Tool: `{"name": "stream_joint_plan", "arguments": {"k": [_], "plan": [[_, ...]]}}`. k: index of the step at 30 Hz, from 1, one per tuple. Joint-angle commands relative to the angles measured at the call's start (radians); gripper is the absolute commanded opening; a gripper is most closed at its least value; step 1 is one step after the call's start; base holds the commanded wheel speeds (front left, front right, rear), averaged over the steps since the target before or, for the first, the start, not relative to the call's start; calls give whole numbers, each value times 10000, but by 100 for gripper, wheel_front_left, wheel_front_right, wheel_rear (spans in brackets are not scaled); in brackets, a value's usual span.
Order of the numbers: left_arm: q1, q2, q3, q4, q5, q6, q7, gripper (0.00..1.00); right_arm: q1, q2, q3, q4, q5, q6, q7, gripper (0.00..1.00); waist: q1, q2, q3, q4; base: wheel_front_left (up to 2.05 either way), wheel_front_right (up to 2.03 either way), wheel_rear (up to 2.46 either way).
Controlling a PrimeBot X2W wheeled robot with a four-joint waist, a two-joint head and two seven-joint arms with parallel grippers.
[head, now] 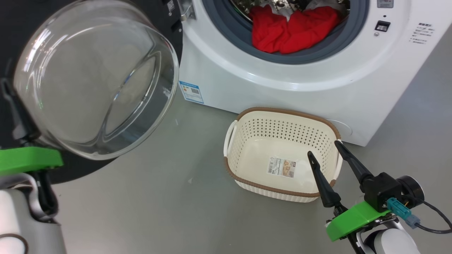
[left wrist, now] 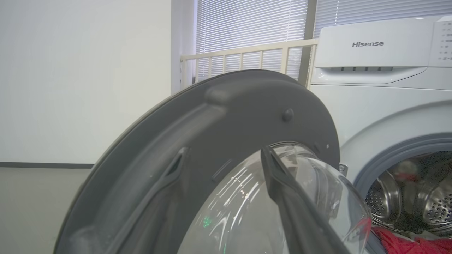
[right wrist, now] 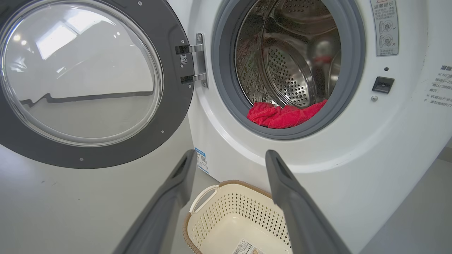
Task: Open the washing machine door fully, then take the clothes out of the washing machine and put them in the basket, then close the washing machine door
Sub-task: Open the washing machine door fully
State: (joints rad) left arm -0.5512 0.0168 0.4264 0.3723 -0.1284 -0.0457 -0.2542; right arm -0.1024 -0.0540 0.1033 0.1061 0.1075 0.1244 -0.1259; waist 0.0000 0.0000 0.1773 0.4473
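Observation:
The washing machine (head: pixel 282 88) stands with its door (head: pixel 155 14) swung open to the left, the glass bowl (head: pixel 95 81) bulging toward me. Red clothes (head: pixel 289 30) lie at the front of the drum, also visible in the right wrist view (right wrist: pixel 282 114). The basket (head: pixel 282 111) sits on the floor before the machine, holding just its paper label. My left gripper (left wrist: pixel 222 155) is open against the door's inner face (left wrist: pixel 229 113), one finger across the glass. My right gripper (head: pixel 323 148) is open above the basket's right end, nothing between its fingers (right wrist: pixel 282 183).
Grey floor (head: pixel 176 197) spreads left of and in front of the basket. A cable (head: pixel 434 218) hangs off my right wrist. Behind the door the left wrist view shows a white wall (left wrist: pixel 84 77), a pale railing (left wrist: pixel 247 53) and window blinds.

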Motion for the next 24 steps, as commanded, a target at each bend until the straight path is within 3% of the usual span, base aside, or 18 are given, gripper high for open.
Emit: {"name": "stream_joint_plan", "arguments": {"k": [1,11,16,24], "plan": [[210,341,-188,-641,-249,-110,-76,100,-98,38,165,-178,116,63,-166,100,0,0,-84,-169,0,0,0],[1185,336,-3119,-2353,-1099,-228,9,100,-402,38,-385,266,397,63,-806,100,0,0,-327,-1344,0,0,0],[1424,336,-3793,-2639,-1333,-324,264,100,-523,38,-689,379,450,63,-1008,100,0,0,-367,-1991,0,0,0],[2000,387,-4111,-2908,-1315,-367,606,100,-590,38,-980,498,554,63,-1233,100,0,0,-469,-2948,0,0,0]]}}
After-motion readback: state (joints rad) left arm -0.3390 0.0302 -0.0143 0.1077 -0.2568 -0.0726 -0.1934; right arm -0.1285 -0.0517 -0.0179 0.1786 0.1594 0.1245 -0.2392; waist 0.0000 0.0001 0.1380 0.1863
